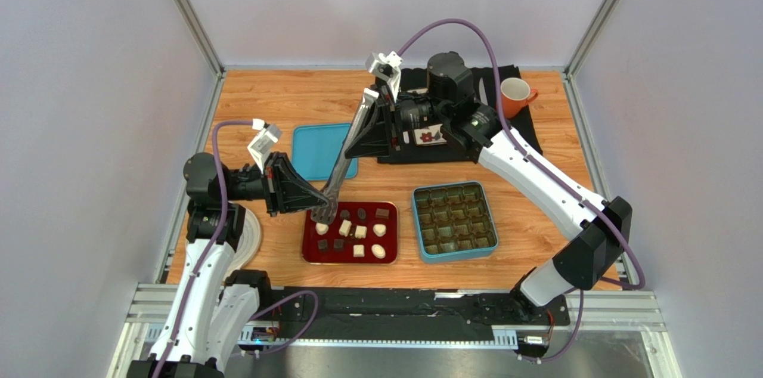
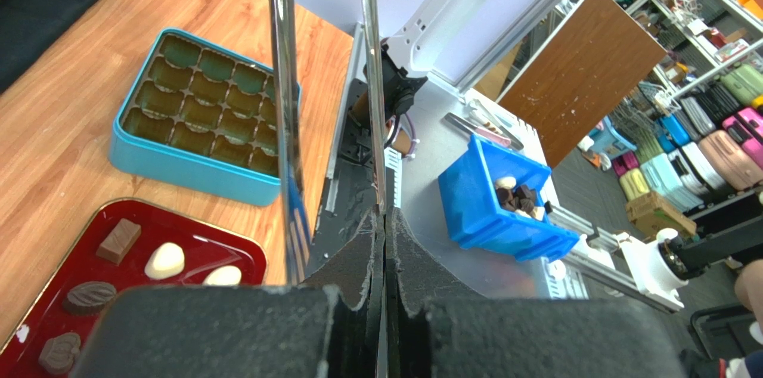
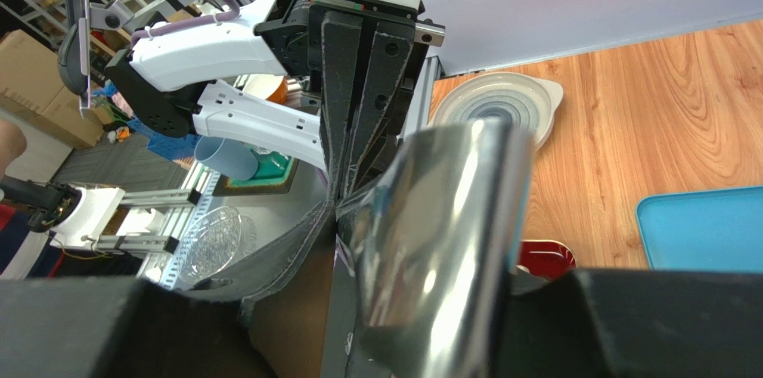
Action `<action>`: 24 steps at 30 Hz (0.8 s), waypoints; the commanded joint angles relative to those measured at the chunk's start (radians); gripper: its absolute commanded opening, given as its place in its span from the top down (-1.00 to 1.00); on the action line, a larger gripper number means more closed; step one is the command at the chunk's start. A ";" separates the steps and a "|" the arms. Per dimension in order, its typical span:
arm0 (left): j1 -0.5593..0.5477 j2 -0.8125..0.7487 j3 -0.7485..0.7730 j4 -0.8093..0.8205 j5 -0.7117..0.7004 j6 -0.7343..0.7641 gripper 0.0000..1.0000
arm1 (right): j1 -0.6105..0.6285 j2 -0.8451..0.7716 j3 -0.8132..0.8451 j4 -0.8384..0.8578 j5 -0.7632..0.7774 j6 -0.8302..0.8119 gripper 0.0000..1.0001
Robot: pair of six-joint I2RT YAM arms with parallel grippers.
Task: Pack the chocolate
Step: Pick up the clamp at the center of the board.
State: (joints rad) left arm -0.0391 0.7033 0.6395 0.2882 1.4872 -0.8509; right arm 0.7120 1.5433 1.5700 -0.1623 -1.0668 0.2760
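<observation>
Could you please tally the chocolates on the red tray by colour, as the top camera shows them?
White or cream chocolates: 6
Dark brown chocolates: 5
Total: 11 visible on the red tray; the tips of the tongs may hide another.

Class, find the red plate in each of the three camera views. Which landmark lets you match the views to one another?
Top external: the red plate lies low, just left of centre.
Left wrist: bottom-left corner.
Right wrist: only a red sliver shows, low and right of centre.
Shared landmark: the metal tongs, seen in all three.
</observation>
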 commanded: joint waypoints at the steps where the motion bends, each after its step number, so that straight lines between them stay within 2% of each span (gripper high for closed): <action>1: -0.005 -0.013 0.034 0.040 0.281 0.009 1.00 | 0.014 -0.005 -0.060 0.144 0.047 0.095 0.20; 2: -0.005 -0.013 0.034 0.042 0.280 0.009 1.00 | 0.018 -0.006 -0.068 0.188 0.051 0.110 0.20; 11: -0.005 -0.013 0.029 0.040 0.281 0.007 1.00 | 0.040 -0.008 -0.071 0.165 0.051 0.091 0.26; 17: -0.005 -0.010 0.031 0.040 0.280 0.007 1.00 | 0.050 -0.018 -0.051 0.020 0.033 0.008 0.14; 24: -0.005 -0.014 0.029 0.040 0.280 0.006 1.00 | 0.038 -0.055 -0.038 -0.036 0.073 -0.040 0.02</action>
State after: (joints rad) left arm -0.0391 0.7033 0.6395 0.2729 1.5078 -0.8513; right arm 0.7498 1.5345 1.5116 -0.1177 -1.0248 0.2932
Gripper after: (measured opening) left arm 0.007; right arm 0.483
